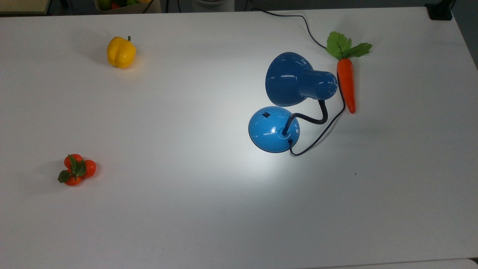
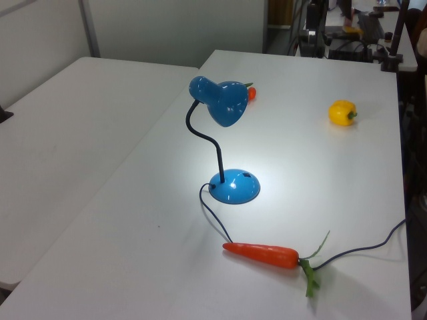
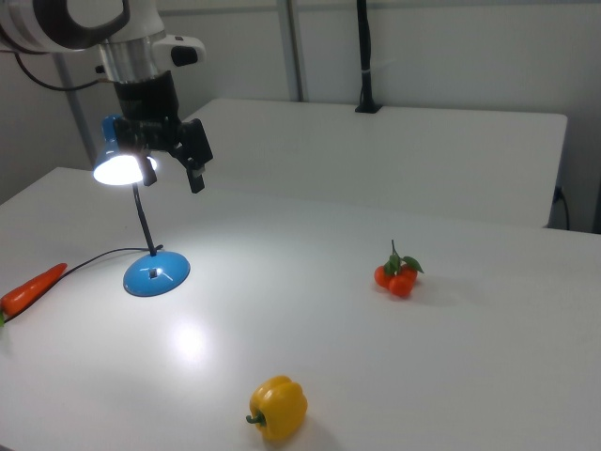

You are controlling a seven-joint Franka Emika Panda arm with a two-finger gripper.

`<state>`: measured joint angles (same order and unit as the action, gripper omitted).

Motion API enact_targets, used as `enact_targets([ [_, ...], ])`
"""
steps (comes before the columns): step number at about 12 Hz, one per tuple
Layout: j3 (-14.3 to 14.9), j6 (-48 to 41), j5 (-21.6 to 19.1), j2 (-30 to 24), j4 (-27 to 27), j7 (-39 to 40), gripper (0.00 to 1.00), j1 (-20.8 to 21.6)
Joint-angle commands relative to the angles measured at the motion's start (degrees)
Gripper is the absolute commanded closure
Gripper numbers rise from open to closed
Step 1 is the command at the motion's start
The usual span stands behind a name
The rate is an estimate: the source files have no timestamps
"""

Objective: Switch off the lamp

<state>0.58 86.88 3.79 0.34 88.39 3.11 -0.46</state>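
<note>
White table [image 1: 209, 216] runs right up to the lens in all three views, matte, bare except for a few props. A second white table [image 2: 73, 133] butts against it on the left view's left; in the right view it sits behind, with a black post [image 3: 364, 56] standing at its far edge. Pale walls behind.

Robot arm [image 3: 84, 28] comes in at the right view's upper left, white housing, black wrist. Gripper [image 3: 174, 164] hangs in the air beside the lit shade, above the table; fingers look spread apart, holding nothing.

Lamp [image 1: 295, 80] stands on the top view's right half of the table: blue bell shade, black gooseneck, domed blue base [image 1: 272, 129] with a small black switch [image 1: 265, 114] on top. Lamp is on: bright pool of light on the table around the base. Black cord [image 1: 298, 18] leaves the base, loops past the carrot and runs off the table's far edge in the top view.

Carrot [image 1: 346, 84] with green leaves lies just beside the shade on the top view's right, touching the cord. Yellow bell pepper [image 1: 121, 52] sits well apart at the top view's upper left. Cluster of small tomatoes [image 1: 76, 170] with leaves at the top view's lower left.

Box [image 1: 127, 5] off the table's far edge in the top view holds what looks like fruit; can't tell which.
</note>
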Motion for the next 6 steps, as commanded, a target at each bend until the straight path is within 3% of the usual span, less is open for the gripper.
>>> enact_targets([
  [1, 0.0, -0.8, 0.8, -0.6, 0.5, -0.4, 0.0, 0.8],
  [6, -0.1, -0.7, 0.3, -0.1, 0.3, -0.4, 0.0, 0.7],
])
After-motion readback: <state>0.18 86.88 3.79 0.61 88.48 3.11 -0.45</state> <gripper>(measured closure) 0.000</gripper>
